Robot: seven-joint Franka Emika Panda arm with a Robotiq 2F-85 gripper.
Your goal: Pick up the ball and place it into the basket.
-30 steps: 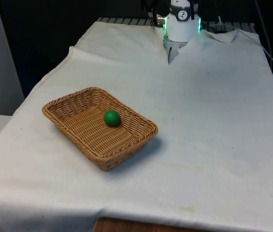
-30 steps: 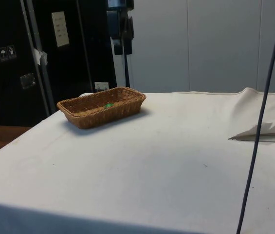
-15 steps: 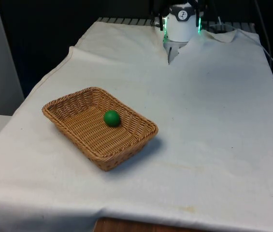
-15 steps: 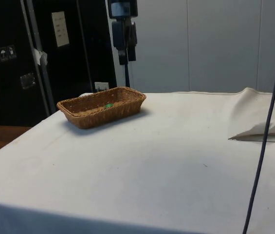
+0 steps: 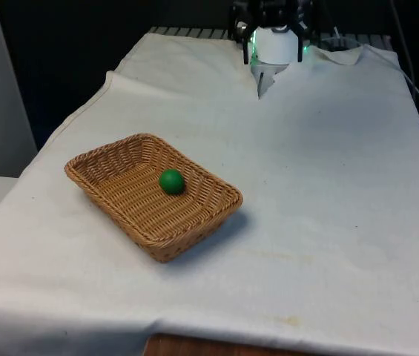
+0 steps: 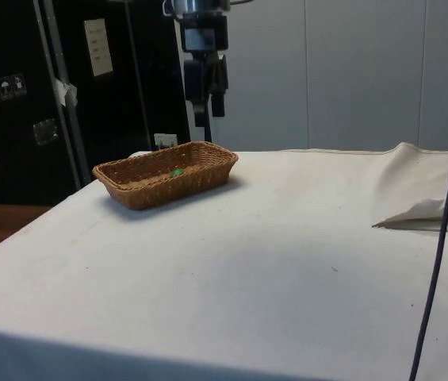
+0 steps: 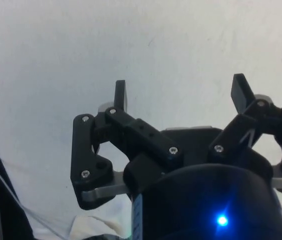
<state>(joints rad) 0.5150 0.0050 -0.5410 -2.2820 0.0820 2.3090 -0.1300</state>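
Since a second ago the hand [image 6: 210, 113] has come lower in the side view, so that more of the arm [image 6: 200, 28] above it shows there, while in the front view the robot's base [image 5: 276, 43] is where it was, its top now covered by the lowered hand; the ball [image 5: 171, 181] and the basket [image 5: 222, 210] lie just where they were.

The hand hangs in the air with nothing in it. In the wrist view its two black fingers [image 7: 120, 95] stand wide apart, with bare white cloth [image 7: 175, 55] between their tips. In the side view the hand points down, above and beyond the basket's far end, clear of the rim and touching nothing.

The green ball rests inside the wicker basket, on its woven floor near the long wall that faces the front view's right, about midway along that wall. In the side view only a small green patch [image 6: 177, 171] of it shows over the basket's rim [image 6: 164, 178].

The basket is a shallow, oblong, tan one and sits flat on the white cloth, turned at a slant to the table's edges, in the half of the table toward the front view's left and well apart from the robot's base. Around it the cloth is lightly creased. A fold of cloth [image 6: 426, 202] rises at the side view's right, and a dark cable [image 6: 446, 214] hangs in front of it.
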